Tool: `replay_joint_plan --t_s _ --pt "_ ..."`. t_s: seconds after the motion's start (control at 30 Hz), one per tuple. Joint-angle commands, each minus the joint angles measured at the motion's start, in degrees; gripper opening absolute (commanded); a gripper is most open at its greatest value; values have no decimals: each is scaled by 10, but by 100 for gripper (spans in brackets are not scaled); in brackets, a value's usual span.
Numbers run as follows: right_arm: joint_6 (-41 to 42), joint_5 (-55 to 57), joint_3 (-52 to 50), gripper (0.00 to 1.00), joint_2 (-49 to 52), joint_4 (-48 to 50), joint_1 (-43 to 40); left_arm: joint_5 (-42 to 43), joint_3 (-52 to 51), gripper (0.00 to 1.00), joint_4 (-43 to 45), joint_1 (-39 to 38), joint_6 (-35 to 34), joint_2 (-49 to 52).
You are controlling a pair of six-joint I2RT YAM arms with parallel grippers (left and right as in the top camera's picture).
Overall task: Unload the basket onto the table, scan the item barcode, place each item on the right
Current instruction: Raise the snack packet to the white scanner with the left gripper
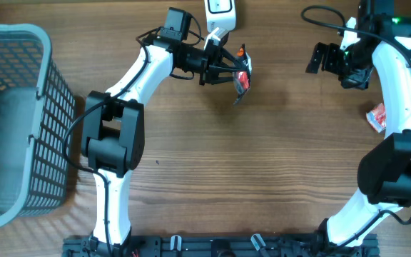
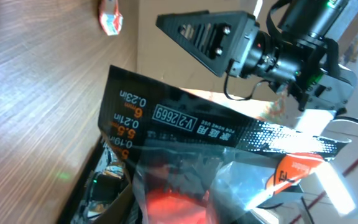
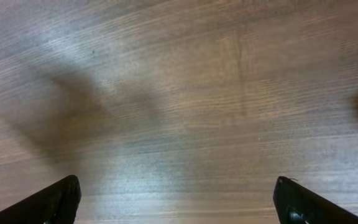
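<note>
One packet [image 1: 242, 83], likely light, floppy, slick, above bench [image 1: 212, 164] 12 o'clock; left tool [image 1: 232, 70] clenched on edge; right tool [image 1: 322, 58] released.

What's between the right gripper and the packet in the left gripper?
Only bare table separates the right gripper from the packet, as the overhead view shows.

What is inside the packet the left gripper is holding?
Through the clear plastic of the packet, red contents show near the bottom, blurred by glare, so their shape is unclear. The black printed band hides anything behind it.
</note>
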Motion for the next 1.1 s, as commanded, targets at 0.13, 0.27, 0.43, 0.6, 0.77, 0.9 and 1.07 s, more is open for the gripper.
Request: replay_joint_plan --t_s 0.13,0.27,0.43,0.6,0.77,0.9,1.07 --pt "-7 12 -18 100 0 28 4 35 2 27 57 2 -85 -25" --pt "-7 12 -24 100 0 57 4 35 2 26 170 2 -220 -25" --pt "11 49 -57 100 1 103 4 16 2 26 327 2 -390 -25" --pt "35 57 -87 100 19 111 4 -10 2 22 389 2 -474 -25" --pt "77 66 -95 100 57 107 4 -35 2 21 412 1 -539 -25" --pt "88 70 -95 100 90 104 4 -54 2 21 414 1 -561 -25" --pt "83 71 -96 100 102 98 4 -58 2 21 416 1 -565 -25"
